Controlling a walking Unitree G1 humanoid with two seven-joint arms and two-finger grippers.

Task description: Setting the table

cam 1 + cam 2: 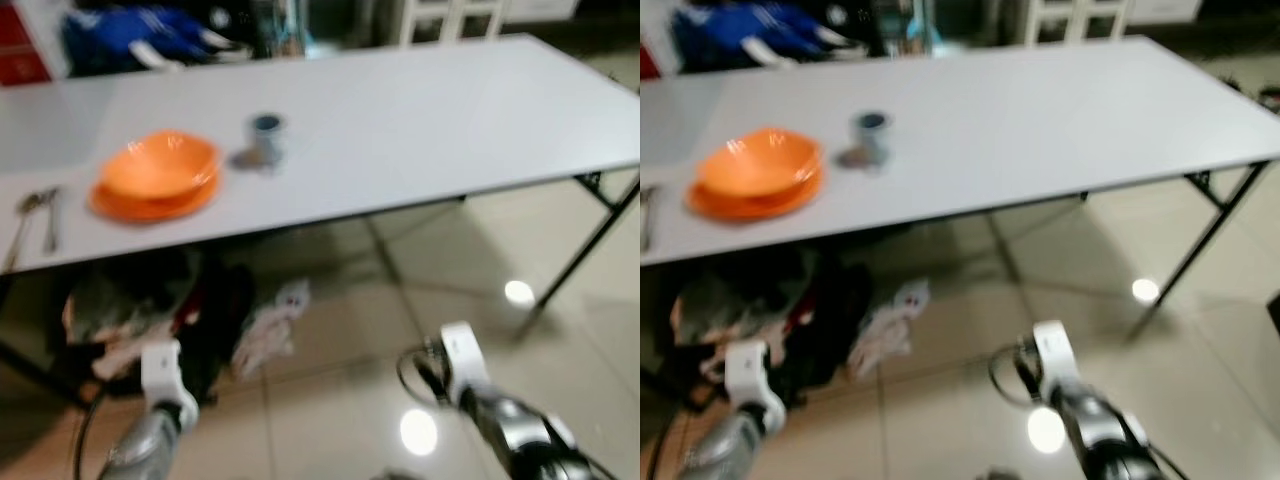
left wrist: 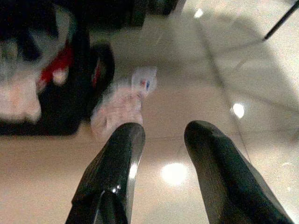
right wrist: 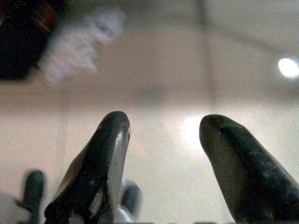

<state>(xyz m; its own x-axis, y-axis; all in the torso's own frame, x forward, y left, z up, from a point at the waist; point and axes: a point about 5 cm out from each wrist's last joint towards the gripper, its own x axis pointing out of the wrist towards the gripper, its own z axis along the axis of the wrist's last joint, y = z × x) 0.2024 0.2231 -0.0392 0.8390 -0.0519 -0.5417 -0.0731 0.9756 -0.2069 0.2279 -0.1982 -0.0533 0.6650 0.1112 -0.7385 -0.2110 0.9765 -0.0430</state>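
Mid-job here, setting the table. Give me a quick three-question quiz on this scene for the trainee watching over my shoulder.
1. True or false: the orange bowl sits on the orange plate.
2. Which lies nearest the table's left end? A) the cup B) the cutlery C) the bowl
3. Fill in: both the left gripper and the right gripper hang low over the ____, fingers apart and holding nothing.

Key: 1 true; 2 B; 3 floor.

No legible text or labels
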